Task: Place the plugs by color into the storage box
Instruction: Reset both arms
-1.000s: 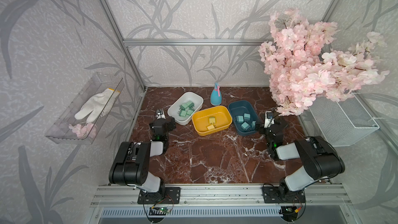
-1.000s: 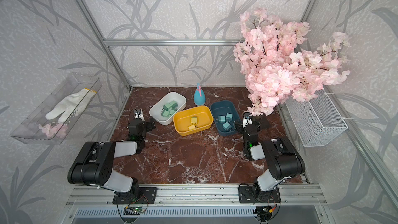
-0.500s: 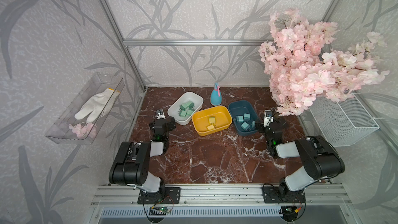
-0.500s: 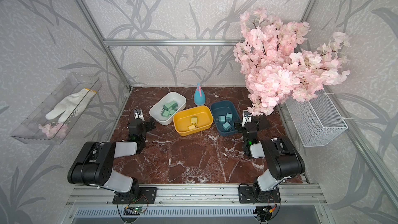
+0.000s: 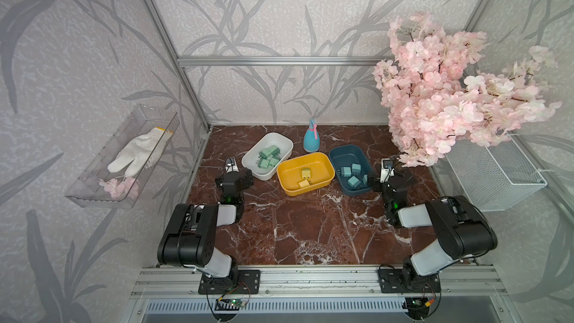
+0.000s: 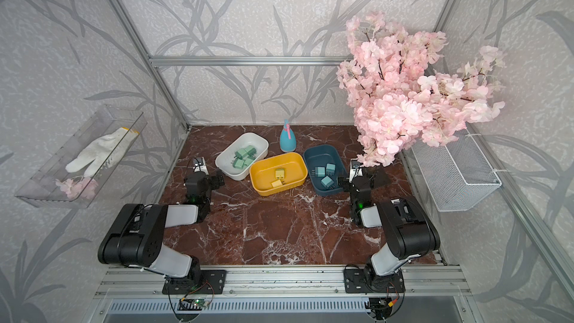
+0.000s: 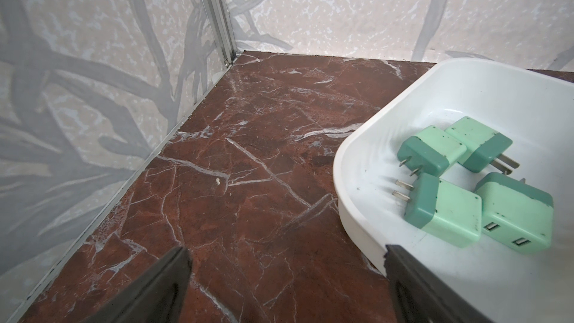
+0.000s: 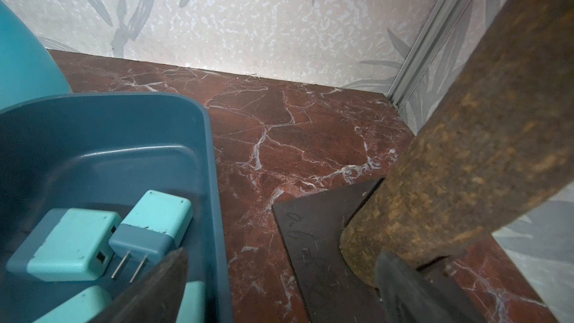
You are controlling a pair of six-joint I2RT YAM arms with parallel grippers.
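Smooth hard plastic: mint green plugs (image 7: pixel 444 209) lie in the white box (image 7: pixel 357 156) at left, yellow plugs (image 5: pixel 306 174) in the yellow box (image 5: pixel 292 170), and teal plugs (image 8: pixel 71 243) in the blue box (image 8: pixel 124 125) at right. They are likely light, stiff and slippery, so grip the flat sides, not the prongs. The left hand (image 7: pixel 285 253) and right hand (image 8: pixel 282 254) gape empty. No brand is readable.

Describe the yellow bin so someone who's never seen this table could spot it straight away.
On the brown marble tabletop, three plastic bins sit in a row near the back, in front of a light-blue spray bottle. The yellow bin is the middle one, between the white bin and the dark blue bin. It alone is yellow, and holds only two yellow plugs.
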